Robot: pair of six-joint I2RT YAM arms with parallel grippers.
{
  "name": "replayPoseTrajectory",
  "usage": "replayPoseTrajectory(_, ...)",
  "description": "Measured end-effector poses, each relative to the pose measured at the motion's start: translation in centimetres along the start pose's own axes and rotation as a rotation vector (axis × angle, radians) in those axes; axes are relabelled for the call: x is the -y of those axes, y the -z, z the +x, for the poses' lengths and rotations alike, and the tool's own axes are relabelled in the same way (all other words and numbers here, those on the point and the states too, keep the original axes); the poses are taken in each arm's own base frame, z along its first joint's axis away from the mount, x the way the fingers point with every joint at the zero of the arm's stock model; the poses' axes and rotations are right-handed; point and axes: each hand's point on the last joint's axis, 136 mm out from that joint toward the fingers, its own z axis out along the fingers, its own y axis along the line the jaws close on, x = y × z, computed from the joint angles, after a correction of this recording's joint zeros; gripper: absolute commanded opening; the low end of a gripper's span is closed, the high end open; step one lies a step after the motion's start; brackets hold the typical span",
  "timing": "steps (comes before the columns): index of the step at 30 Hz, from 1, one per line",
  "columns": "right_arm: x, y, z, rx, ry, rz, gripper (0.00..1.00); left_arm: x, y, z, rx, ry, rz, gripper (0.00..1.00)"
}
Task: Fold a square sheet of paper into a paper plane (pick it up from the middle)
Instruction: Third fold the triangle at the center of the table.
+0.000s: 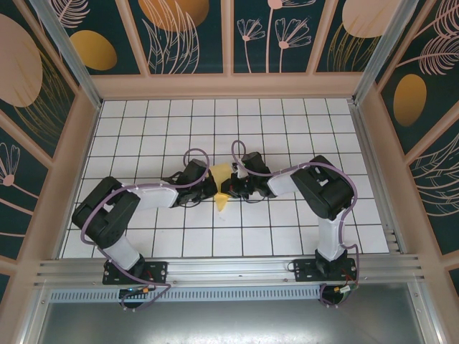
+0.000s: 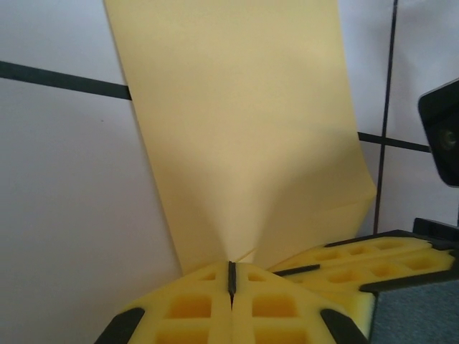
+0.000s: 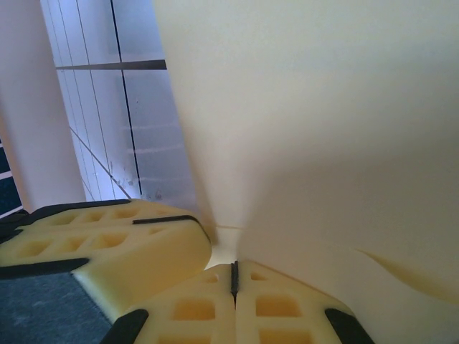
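The yellow paper, creased to a point, was over the middle of the tiled counter, the left gripper and right gripper both clamped tight on it.

Yellow paper sheet, creased to a point, centre of table

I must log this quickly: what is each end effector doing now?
Left end effector: closed on the paper.
Right end effector: closed on the paper.

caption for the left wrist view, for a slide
The left gripper pinches the yellow paper, with the tiled table behind.
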Motion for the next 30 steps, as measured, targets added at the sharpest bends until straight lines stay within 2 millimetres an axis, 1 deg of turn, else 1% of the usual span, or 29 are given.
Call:
replayPoseTrajectory(2,-0.1,0.0,0.0,0.001,0.002,-0.001,0.0,-0.4,-0.3,0.2,-0.005,0.002,-0.012,0.0)
replayPoseTrajectory(4,-0.1,0.2,0.0,0.002,0.005,0.0,0.0,-0.3,-0.3,0.1,-0.003,0.001,-0.011,0.0)
replayPoseTrajectory(8,-0.3,0.9,0.1,0.012,0.02,0.002,0.0,-0.4,-0.3,0.1,-0.002,0.001,-0.015,0.0)
replayPoseTrajectory(13,-0.8,2.5,-1.0,0.052,0.059,-0.004,0.0,-0.4,-0.3,0.0,0.003,0.001,-0.018,0.0)
replayPoseTrajectory(18,0.2,2.9,-1.6,0.067,0.059,0.024,0.0,-0.4,-0.3,0.0,0.004,0.0,-0.019,0.0)
replayPoseTrajectory(23,0.8,2.8,-1.5,0.066,0.064,0.041,0.0,-0.4,-0.3,0.0,0.002,-0.008,-0.024,0.0)
replayPoseTrajectory(30,2.2,2.8,-1.2,0.078,0.037,0.087,0.0,-0.2,-0.6,-0.4,0.001,-0.03,-0.045,0.0)
